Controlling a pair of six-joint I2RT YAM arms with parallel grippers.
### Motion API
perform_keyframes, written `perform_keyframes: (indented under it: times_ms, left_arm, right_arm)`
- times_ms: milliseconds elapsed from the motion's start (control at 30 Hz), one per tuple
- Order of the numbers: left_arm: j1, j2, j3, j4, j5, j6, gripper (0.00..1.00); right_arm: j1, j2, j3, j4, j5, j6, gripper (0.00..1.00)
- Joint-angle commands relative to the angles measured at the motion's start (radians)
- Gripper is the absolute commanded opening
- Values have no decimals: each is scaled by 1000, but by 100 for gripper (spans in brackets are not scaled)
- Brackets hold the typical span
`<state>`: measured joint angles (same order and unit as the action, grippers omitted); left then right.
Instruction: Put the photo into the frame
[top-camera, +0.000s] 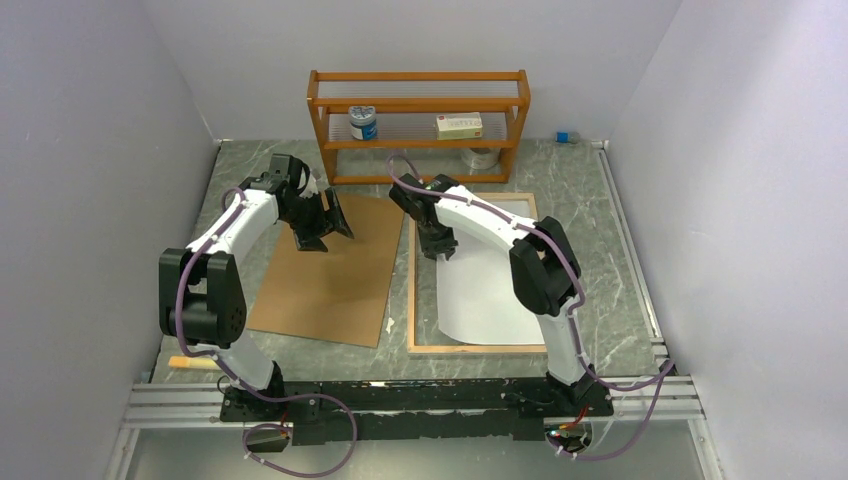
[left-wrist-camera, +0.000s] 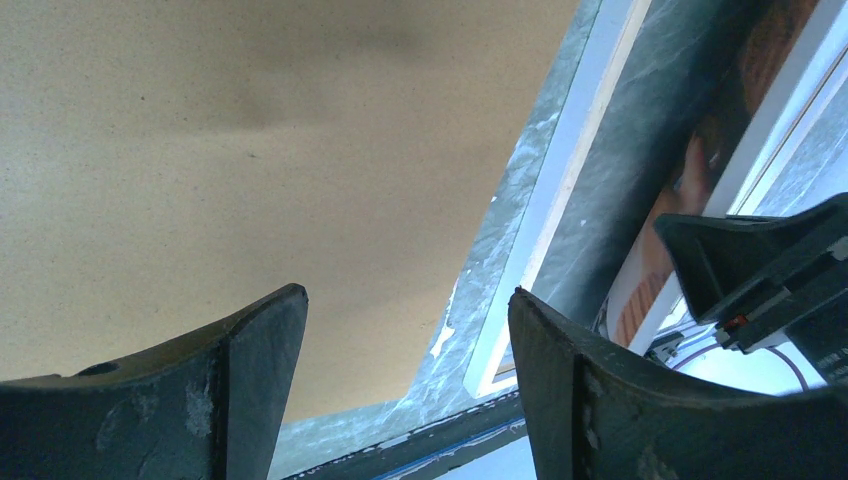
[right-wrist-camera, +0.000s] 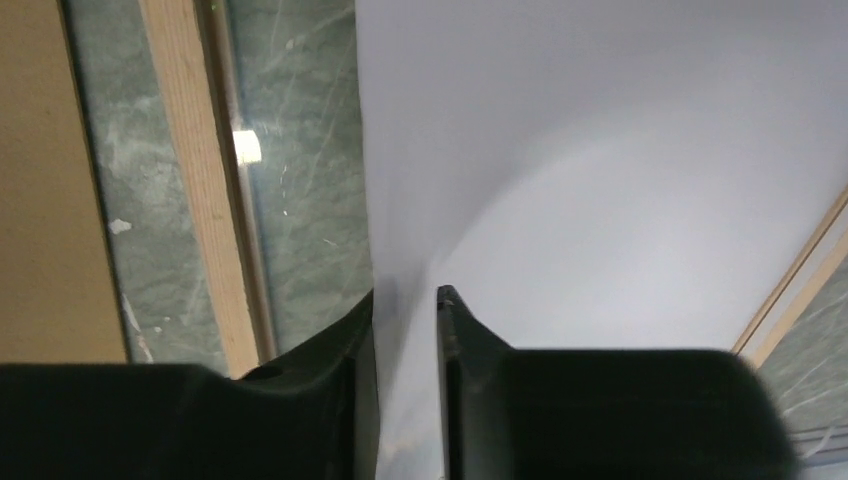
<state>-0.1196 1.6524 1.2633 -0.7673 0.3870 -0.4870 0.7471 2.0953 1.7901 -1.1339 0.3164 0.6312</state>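
Observation:
The frame (top-camera: 411, 290) lies flat at centre right, its light wood rim (right-wrist-camera: 195, 180) facing up. The photo (top-camera: 490, 290), white side up, leans over it, with its left side raised. My right gripper (top-camera: 443, 250) sits at the photo's far left edge. Its jaws (right-wrist-camera: 407, 293) stand a narrow gap apart, and the white sheet (right-wrist-camera: 600, 150) shows between them. My left gripper (top-camera: 325, 235) hovers open and empty over the brown backing board (top-camera: 330, 290). In the left wrist view the gripper (left-wrist-camera: 405, 293) points down at the board (left-wrist-camera: 250, 150), with the frame's white rim (left-wrist-camera: 560, 190) off to the right.
An orange shelf rack (top-camera: 420, 120) stands at the back, holding a jar (top-camera: 363, 123) and a small box (top-camera: 459, 125), with a tape roll (top-camera: 482, 157) beneath. A wooden stick (top-camera: 195, 362) lies by the left arm's base. White walls close in on three sides.

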Motion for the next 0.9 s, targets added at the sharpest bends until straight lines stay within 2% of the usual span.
perform_keyframes:
  times_ms: [0, 167, 300, 400, 533, 733, 867]
  left_arm:
    - [-5, 8, 5, 20, 10, 7, 79]
    - [-5, 13, 8, 23, 28, 12, 80]
    - [-7, 10, -5, 35, 55, 11, 80]
    - [-11, 5, -19, 48, 77, 7, 80]
    - [-26, -3, -40, 75, 123, -4, 81]
    - [-98, 6, -67, 144, 199, -46, 82]
    - [-164, 37, -79, 192, 224, -78, 82]
  right_arm:
    - [5, -65, -39, 64, -71, -21, 34]
    - [2, -165, -82, 145, -144, -39, 61]
    - [-12, -253, -135, 205, -189, -47, 70]
    - [-41, -336, -200, 255, -199, -49, 75]
    - [-121, -468, -329, 312, -174, -37, 75]
    - [-382, -642, -556, 376, -129, -9, 76]
    - [-542, -720, -687, 425, -146, -22, 86]
